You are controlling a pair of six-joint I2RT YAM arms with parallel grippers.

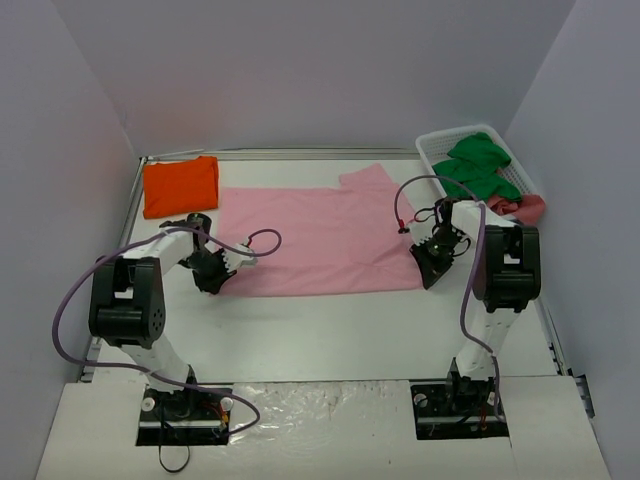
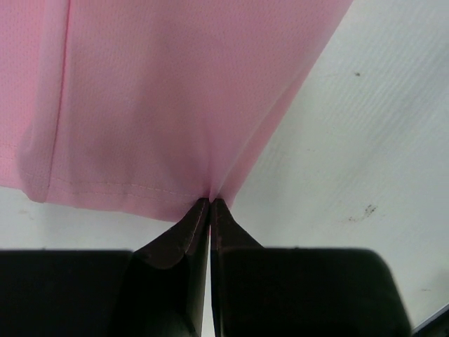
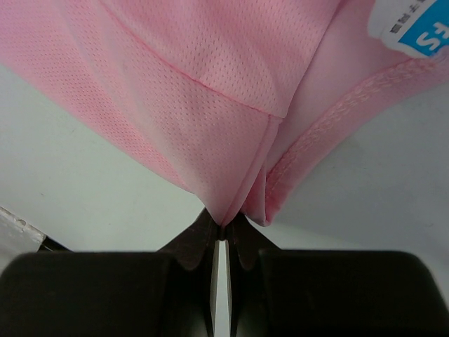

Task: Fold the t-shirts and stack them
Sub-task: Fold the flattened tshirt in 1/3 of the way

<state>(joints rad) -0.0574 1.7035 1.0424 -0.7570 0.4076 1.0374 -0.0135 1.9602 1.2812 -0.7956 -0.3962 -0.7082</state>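
A light pink t-shirt (image 1: 320,240) lies spread flat across the middle of the table, folded in half lengthwise. My left gripper (image 1: 213,283) is shut on its near left corner; in the left wrist view the hem (image 2: 105,189) bunches into the closed fingertips (image 2: 210,203). My right gripper (image 1: 432,275) is shut on the near right corner, where the pink cloth (image 3: 210,140) and the collar edge (image 3: 337,119) gather between the tips (image 3: 224,228). A folded bright orange t-shirt (image 1: 181,185) sits at the far left.
A white slatted basket (image 1: 438,152) at the far right holds green cloth (image 1: 480,165), and a reddish-pink garment (image 1: 525,207) hangs over its near edge. Grey walls close in the back and both sides. A blue-and-white label (image 3: 414,24) shows inside the collar.
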